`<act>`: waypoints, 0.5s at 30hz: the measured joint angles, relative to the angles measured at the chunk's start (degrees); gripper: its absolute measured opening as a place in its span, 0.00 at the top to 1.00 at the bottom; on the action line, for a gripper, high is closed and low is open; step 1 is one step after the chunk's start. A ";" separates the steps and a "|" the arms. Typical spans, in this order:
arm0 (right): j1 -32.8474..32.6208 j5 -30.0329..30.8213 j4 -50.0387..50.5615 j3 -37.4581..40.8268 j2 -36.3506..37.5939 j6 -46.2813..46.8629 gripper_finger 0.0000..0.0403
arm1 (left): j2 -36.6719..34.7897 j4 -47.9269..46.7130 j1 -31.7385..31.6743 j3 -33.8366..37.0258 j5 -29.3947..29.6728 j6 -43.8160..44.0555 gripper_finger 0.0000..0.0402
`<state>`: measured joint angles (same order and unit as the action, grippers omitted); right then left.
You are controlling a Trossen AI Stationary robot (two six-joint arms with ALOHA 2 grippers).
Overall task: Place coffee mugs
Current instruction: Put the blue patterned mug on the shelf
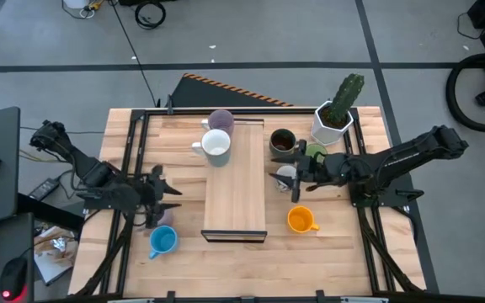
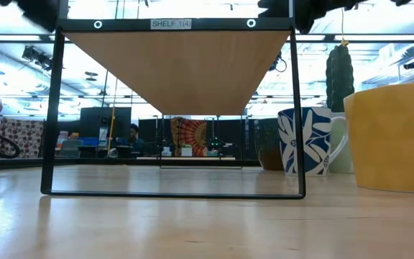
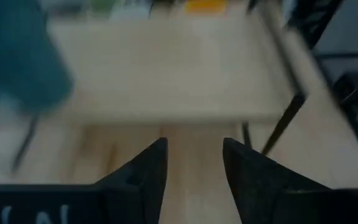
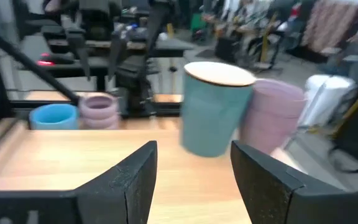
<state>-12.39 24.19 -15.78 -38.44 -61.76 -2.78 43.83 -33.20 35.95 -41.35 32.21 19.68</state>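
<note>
A raised wooden shelf (image 1: 236,189) stands mid-table. On its far end sit a light teal mug (image 1: 216,145) (image 4: 211,112) and a purple mug (image 1: 221,120) (image 4: 271,115). My right gripper (image 4: 194,180) hovers open at the shelf's right side, above a white blue-flowered mug (image 2: 304,142), with nothing between its fingers. My left gripper (image 3: 194,168) is open and empty at the shelf's left side (image 1: 168,195). Beside it on the table stand a ribbed purple mug (image 4: 98,109) and a blue mug (image 1: 162,241). The orange mug (image 1: 301,220), the dark brown mug (image 1: 282,140) and a green mug (image 1: 315,151) stand right of the shelf.
A white pot with a green cactus (image 1: 337,114) stands at the far right corner. The shelf's black frame legs (image 2: 52,108) rise from the table. Black rails (image 1: 133,143) run along the table's left and right sides. The shelf's near half (image 1: 236,210) is bare wood.
</note>
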 joint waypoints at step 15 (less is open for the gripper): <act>-1.75 -1.78 15.14 -2.59 7.40 11.18 0.48 | -10.92 36.83 -16.40 20.86 -23.13 -23.92 0.76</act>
<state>-14.14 22.41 -0.63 -41.04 -54.36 8.40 32.90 3.64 19.55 -20.50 9.08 -4.25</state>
